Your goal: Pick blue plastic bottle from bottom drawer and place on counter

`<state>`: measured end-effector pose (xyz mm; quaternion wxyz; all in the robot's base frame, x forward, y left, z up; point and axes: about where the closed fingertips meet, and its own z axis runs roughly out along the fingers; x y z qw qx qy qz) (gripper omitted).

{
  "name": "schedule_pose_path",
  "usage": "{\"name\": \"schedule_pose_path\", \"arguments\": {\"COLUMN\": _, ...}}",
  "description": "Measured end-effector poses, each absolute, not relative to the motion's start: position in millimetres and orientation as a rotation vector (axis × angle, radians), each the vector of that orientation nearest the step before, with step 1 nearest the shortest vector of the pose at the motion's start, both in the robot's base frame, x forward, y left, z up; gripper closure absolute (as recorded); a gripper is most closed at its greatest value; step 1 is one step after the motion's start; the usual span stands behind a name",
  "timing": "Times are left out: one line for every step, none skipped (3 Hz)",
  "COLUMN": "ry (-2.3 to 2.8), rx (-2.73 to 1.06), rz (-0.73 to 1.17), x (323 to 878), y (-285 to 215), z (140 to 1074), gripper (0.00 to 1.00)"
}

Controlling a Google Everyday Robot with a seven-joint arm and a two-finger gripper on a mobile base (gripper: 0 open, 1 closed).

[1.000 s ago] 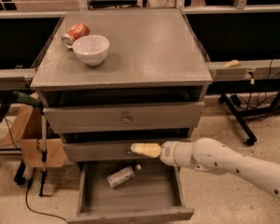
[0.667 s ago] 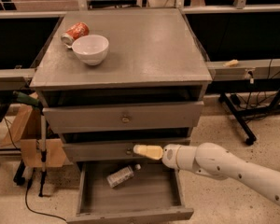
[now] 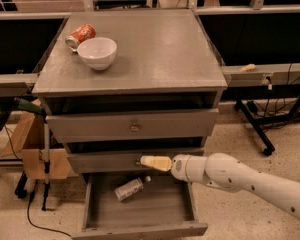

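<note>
**one bottle lying in the open bottom drawer, end effector above it**

one small pale bluish clear plastic bottle [image 3: 129,189] lies on its side on the floor of the bottom drawer [image 3: 160,206]. this is the lowest of three grey wooden drawers and it is pulled well out. the bottle sits left of the drawer's middle, towards the back. its long axis runs diagonally from front left to back right, and the white cap points to the back right corner.

one cream-coloured end effector [image 3: 143,161] on one white arm [image 3: 240,176] reaches in from the right. it hangs in front of the middle drawer [image 3: 100,161], above the bottle and apart from it, with its tip pointing left. i cannot tell whether it is clenched or released.

on the left side of the flat grey surface [image 3: 160,54] stands one white bowl [image 3: 97,52]. just behind it, one orange-red soda can [image 3: 80,35] lies on its side.
</note>
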<state>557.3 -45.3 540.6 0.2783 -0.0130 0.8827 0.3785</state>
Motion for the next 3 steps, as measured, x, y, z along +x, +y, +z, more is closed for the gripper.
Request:
{"name": "schedule_pose_path", "arguments": {"ry": 2.414, "rx": -0.017, "rz": 0.945, "x": 561.5, "y": -34.4, "z": 513.7, "gripper": 0.00}}
{"name": "schedule_pose_path", "arguments": {"ry": 2.486, "rx": 0.112, "rz": 0.830, "x": 563.0, "y": -37.8, "z": 474.4, "gripper": 0.00}}
{"name": "schedule_pose_path", "arguments": {"ry": 2.549, "rx": 0.243, "rz": 0.721, "x": 565.4, "y": -37.3, "z": 425.6, "gripper": 0.00}}
